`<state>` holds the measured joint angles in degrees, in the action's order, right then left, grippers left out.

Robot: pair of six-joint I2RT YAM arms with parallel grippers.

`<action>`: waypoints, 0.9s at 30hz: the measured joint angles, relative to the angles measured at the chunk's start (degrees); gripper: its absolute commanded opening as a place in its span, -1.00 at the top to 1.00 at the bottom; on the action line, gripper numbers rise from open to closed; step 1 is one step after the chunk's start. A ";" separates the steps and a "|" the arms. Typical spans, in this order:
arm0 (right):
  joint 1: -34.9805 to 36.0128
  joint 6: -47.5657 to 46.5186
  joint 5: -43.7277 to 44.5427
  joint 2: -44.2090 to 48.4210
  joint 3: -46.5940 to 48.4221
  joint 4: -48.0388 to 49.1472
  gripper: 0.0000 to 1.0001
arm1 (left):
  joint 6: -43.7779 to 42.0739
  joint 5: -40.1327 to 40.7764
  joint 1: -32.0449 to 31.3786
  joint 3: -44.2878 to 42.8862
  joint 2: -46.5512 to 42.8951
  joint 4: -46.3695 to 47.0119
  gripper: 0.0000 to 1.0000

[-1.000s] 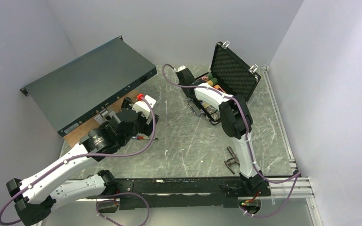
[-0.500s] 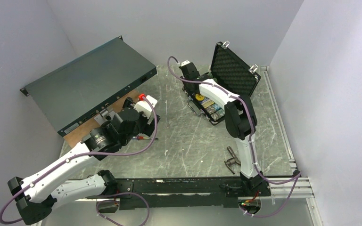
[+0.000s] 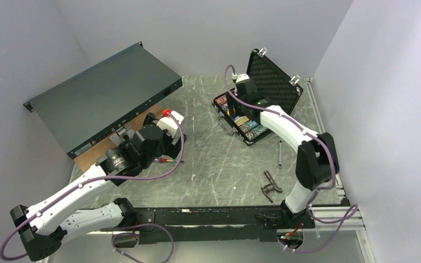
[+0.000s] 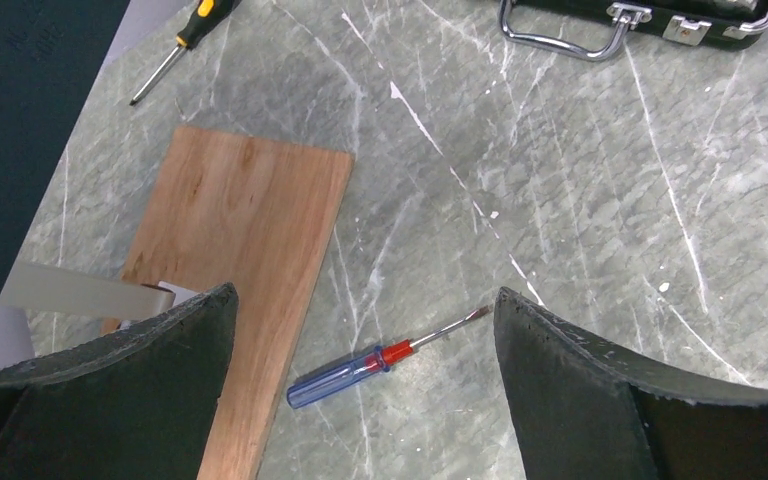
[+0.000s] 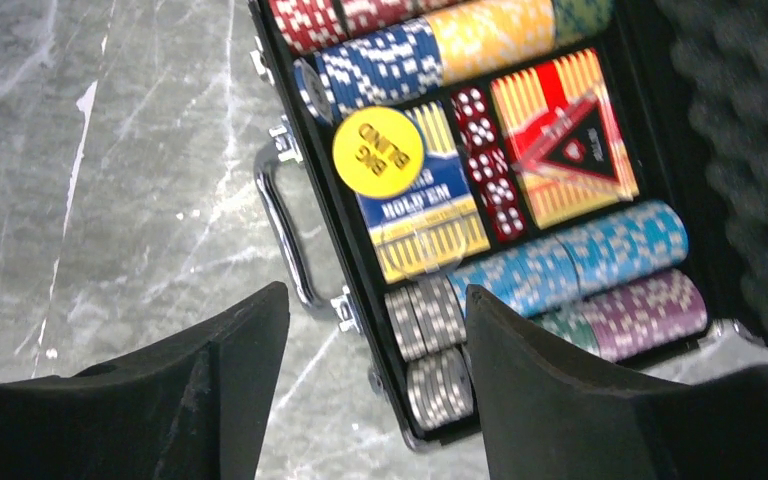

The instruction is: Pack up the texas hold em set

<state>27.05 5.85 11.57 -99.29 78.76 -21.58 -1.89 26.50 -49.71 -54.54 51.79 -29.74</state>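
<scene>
One open briefcase (image 3: 274,85) directly beneath the empty, parted right gripper (image 5: 375,300)

Briefcase (image 5: 348,235) open, lid (image 3: 271,82) upright; chips (image 5: 440,45) inside, yellow disc (image 5: 378,152) atop deck (image 5: 425,215).

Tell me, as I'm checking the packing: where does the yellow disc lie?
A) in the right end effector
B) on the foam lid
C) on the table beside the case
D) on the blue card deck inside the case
D: the yellow disc rests atop the blue card deck inside the open briefcase.
</scene>
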 measured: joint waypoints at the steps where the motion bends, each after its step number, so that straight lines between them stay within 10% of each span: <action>1: -0.52 0.66 -0.39 1.99 -1.73 -0.11 -0.40 | 0.00 -0.33 0.02 0.00 -0.28 0.00 -0.99; 14: -7.34 5.42 1.20 23.12 -4.74 -1.53 -0.70 | 0.24 -1.66 0.04 -0.02 -4.37 -0.07 -0.99; 27: -15.91 8.33 9.44 23.39 3.08 -2.38 -0.85 | 1.03 -3.37 0.04 -0.02 -6.69 -0.09 -0.99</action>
<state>11.14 14.17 21.02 -75.90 81.84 -23.97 -0.86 23.14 -49.67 -54.57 45.10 -29.82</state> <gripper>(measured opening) 0.918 0.994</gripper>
